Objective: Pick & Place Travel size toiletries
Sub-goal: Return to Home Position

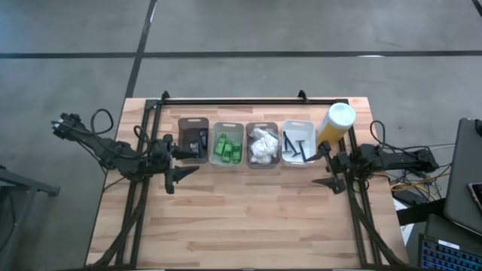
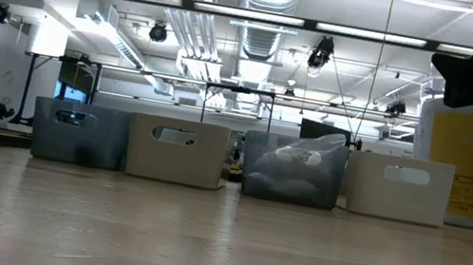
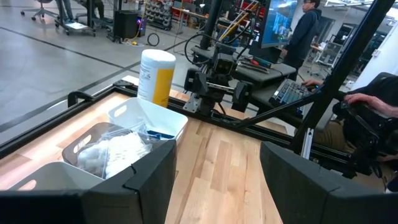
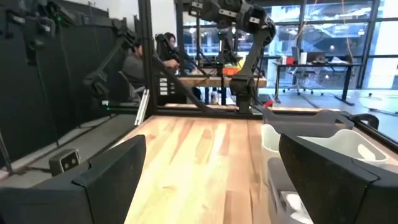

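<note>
Four small trays stand in a row toward the table's far side. From left to right they hold dark tubes (image 1: 197,140), green bottles (image 1: 227,148), white crinkly packets (image 1: 263,147) and thin black sticks (image 1: 295,145). The packets (image 3: 115,152) also show in the left wrist view. My left gripper (image 1: 178,161) hovers open just near of the dark tray, above the table. My right gripper (image 1: 327,163) hovers open at the right of the white tray (image 1: 298,128). Both sets of fingers stand wide apart and empty in the wrist views (image 3: 217,180) (image 4: 208,180).
A tall yellow cylinder with a white cap (image 1: 337,120) stands at the right end of the tray row, close to my right arm. A black frame rail (image 1: 248,100) runs along the far edge. Bare wood (image 1: 248,218) fills the near half. People sit beyond the table (image 3: 367,118).
</note>
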`<state>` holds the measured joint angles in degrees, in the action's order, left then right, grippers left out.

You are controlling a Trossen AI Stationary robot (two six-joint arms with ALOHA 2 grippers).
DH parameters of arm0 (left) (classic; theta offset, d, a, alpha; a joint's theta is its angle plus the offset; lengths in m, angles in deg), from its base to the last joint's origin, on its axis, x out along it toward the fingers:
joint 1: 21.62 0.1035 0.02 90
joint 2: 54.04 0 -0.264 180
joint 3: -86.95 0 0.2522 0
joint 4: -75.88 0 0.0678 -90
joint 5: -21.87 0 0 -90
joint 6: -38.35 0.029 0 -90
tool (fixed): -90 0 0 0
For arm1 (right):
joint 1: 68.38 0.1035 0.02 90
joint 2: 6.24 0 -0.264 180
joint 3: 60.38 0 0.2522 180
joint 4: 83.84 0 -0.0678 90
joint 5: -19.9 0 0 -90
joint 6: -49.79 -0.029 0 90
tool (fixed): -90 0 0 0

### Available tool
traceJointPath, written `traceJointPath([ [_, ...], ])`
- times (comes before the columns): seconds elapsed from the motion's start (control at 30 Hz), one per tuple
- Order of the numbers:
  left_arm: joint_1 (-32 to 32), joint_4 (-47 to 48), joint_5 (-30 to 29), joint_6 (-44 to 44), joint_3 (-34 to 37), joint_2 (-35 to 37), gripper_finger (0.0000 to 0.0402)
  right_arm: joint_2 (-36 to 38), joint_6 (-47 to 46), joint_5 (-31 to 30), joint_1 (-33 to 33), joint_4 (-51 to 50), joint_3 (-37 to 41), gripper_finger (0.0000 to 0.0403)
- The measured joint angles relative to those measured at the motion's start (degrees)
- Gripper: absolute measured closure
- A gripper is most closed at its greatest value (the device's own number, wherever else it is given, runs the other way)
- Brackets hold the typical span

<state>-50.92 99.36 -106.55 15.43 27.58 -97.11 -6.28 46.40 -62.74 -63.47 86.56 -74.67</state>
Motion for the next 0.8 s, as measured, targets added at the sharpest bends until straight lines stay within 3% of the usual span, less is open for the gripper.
traceJointPath([
  [0.33, 0.0, 0.0, 0.0, 0.0, 0.0, 0.0, 0.0165, -1.0, -4.7, 0.0, -0.5, 0.3, 0.0, 0.0039],
  [0.8, 0.0, 0.0, 0.0, 0.0, 0.0, 0.0, 0.0165, -1.2, -4.6, 0.0, -0.5, 0.3, 0.0, 0.0039],
])
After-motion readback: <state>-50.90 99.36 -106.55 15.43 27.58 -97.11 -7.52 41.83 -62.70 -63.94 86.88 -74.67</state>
